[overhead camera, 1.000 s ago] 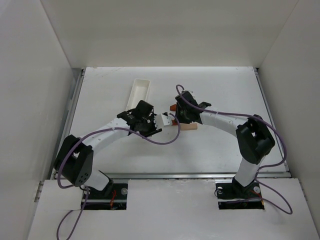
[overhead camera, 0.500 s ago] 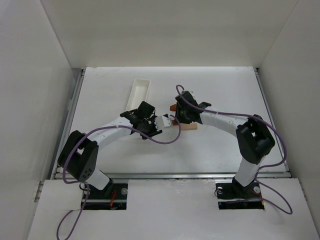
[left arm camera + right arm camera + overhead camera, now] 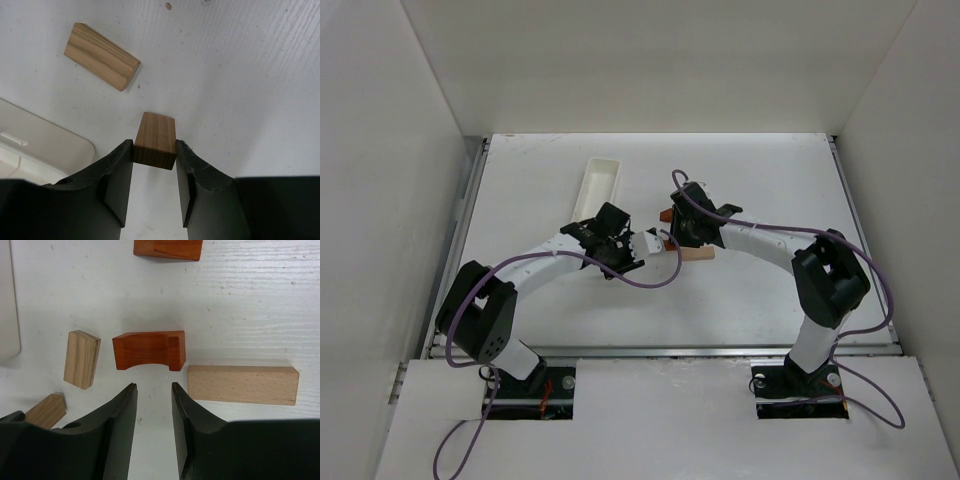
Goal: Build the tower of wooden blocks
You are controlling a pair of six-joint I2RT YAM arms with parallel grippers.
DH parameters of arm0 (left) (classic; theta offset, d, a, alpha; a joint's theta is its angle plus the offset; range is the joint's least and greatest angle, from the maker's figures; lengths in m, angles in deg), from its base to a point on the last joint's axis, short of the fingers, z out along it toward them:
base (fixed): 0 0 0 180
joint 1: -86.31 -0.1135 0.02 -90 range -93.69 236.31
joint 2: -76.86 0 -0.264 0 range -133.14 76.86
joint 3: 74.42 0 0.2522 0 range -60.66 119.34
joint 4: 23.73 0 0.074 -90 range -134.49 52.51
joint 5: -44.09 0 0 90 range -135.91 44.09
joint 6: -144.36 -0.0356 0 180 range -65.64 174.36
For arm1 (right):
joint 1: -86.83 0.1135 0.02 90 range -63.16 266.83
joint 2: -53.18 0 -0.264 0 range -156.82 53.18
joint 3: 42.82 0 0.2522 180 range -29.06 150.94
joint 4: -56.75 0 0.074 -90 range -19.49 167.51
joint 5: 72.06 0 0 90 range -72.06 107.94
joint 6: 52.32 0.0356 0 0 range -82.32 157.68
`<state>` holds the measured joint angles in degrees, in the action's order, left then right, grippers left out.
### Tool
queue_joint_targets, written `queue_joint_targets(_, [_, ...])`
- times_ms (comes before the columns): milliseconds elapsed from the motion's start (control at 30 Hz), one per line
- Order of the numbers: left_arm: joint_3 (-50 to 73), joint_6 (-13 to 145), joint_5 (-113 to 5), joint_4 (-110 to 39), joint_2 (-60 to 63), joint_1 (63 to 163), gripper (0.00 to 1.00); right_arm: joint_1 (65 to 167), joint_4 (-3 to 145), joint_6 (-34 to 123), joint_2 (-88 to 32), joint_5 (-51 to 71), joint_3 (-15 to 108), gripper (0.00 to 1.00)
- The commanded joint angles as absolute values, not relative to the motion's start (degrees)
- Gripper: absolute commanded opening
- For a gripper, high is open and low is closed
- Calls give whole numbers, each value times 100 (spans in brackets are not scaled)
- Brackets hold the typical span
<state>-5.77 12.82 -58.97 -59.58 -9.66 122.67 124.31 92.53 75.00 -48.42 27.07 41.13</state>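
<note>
No standing arch shows; the wooden blocks lie apart on the table. My left gripper (image 3: 155,150) is shut on a small brown wood block (image 3: 156,140), held by its sides near the table; a second tan block (image 3: 101,56) lies ahead to its left. My right gripper (image 3: 152,387) is open and empty, just short of an orange-red arched piece (image 3: 149,350). A long tan block (image 3: 242,384) lies to its right, a small tan block (image 3: 81,359) to its left, and another orange-red piece (image 3: 168,248) farther ahead. In the top view both grippers, left (image 3: 652,240) and right (image 3: 675,238), meet mid-table.
A long white tray (image 3: 598,186) lies ahead of the left gripper; its corner shows in the left wrist view (image 3: 45,145). White walls enclose the table on three sides. Purple cables hang along both arms.
My left arm shifted slightly a second ago and has stayed still since. The right arm and the blocks have not moved.
</note>
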Motion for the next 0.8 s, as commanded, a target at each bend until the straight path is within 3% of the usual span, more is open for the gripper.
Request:
queue_joint_targets(0, [-573,1270,-5953,-5982,-936,12279,26,12392,9107,7504,-4745,2691,4072,40])
queue_joint_targets(300, [-573,1270,-6006,-6034,-883,12279,38,12392,9107,7504,-4745,2691,4072,42])
queue_joint_targets(767, [-573,1270,-6007,-6096,-769,12279,41,12392,9107,7504,-4640,2691,4020,44])
